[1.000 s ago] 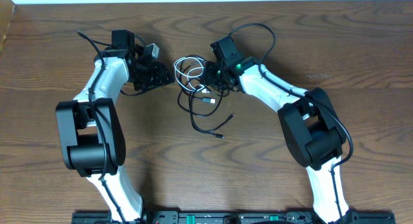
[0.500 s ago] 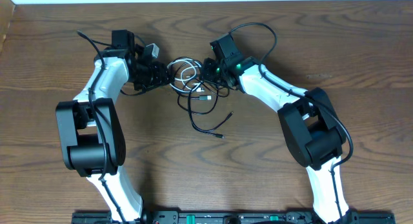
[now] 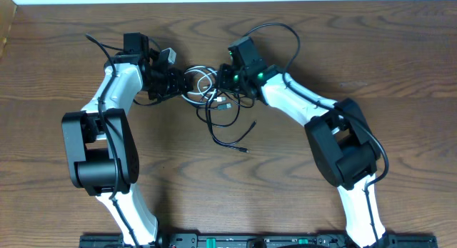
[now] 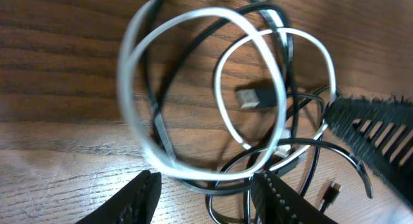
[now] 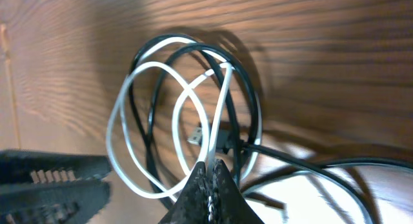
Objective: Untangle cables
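Note:
The white cable (image 3: pixel 203 79) and the black cable (image 3: pixel 227 139) lie tangled in loops between my two grippers. My left gripper (image 3: pixel 183 83) is open at the tangle's left edge. In the left wrist view its fingers (image 4: pixel 139 199) stand wide apart, and the white loop (image 4: pixel 127 95) and a black strand (image 4: pixel 161 130) hang just ahead of the gap. My right gripper (image 3: pixel 227 79) is at the tangle's right side. In the right wrist view it (image 5: pixel 210 179) is shut on a strand of the white cable (image 5: pixel 116 130), with the black cable (image 5: pixel 381 163) trailing off to the right.
A grey USB plug (image 4: pixel 253 98) sits inside the loops. The black cable's free end (image 3: pixel 245 149) lies on the wooden table toward the front. A thick black arm wire (image 3: pixel 285 35) arcs behind the right wrist. The right fingers (image 4: pixel 381 130) show in the left wrist view.
My left gripper has stayed at the tangle. My right gripper has shifted slightly left and back, and the loops have bunched closer between the two.

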You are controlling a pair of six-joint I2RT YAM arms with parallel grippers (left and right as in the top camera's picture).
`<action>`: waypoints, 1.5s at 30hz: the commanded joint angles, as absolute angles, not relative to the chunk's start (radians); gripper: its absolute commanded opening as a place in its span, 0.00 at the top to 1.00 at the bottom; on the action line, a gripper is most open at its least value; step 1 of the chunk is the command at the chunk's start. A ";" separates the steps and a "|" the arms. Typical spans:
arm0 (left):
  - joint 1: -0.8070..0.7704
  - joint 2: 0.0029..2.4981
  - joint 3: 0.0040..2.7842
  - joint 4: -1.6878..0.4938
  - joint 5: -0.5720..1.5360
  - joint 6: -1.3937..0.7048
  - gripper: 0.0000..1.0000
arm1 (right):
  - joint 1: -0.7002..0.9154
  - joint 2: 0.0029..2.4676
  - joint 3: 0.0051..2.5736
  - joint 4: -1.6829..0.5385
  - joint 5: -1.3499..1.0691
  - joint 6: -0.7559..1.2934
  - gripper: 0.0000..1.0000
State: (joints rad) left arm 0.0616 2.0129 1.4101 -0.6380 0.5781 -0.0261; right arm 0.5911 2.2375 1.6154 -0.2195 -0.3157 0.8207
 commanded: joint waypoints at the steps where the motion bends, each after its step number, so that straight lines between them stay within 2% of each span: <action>1: 0.062 2.009 1.406 -0.638 0.594 -0.024 0.50 | 0.628 2.224 1.621 -0.189 -0.321 0.780 0.99; 9: 0.062 2.009 1.406 -0.638 0.595 -0.024 0.50 | 0.653 2.224 1.621 -0.183 -0.321 0.619 0.99; 15: 0.058 1.995 1.406 -0.637 0.643 -0.024 0.50 | 0.621 2.181 1.621 -0.207 -0.374 0.528 0.93; 16: 0.054 1.993 1.406 -0.634 0.639 -0.024 0.50 | 0.612 2.173 1.621 -0.215 -0.402 0.509 0.90; 17: 0.047 1.991 1.406 -0.629 0.638 -0.025 0.50 | 0.593 2.154 1.621 -0.240 -0.455 0.465 0.79; 19: 0.034 1.992 1.406 -0.627 0.630 -0.030 0.50 | 0.564 2.130 1.621 -0.290 -0.488 0.424 0.66; 22: -0.002 1.992 1.406 -0.623 0.547 -0.091 0.50 | 0.521 2.108 1.621 -0.366 -0.489 0.402 0.54; 25: -0.052 1.992 1.406 -0.609 0.445 -0.133 0.51 | 0.471 2.105 1.621 -0.440 -0.485 0.403 0.48; 32: -0.172 1.992 1.406 -0.514 0.133 -0.315 0.56 | 0.376 2.110 1.621 -0.591 -0.421 0.402 0.46; 37: -0.236 2.001 1.406 -0.492 0.012 -0.320 0.64 | 0.367 2.113 1.621 -0.616 -0.418 0.368 0.45; 44: -0.282 2.035 1.406 -0.502 -0.121 -0.320 0.64 | 0.381 2.113 1.621 -0.612 -0.415 0.339 0.43; 45: -0.282 2.035 1.406 -0.502 -0.125 -0.320 0.69 | 0.387 2.113 1.621 -0.612 -0.407 0.338 0.43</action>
State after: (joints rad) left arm -0.2825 2.0129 1.4097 -0.4976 -0.0296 -0.3099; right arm 0.3691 2.1197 1.6165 -0.6121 -0.4179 0.3729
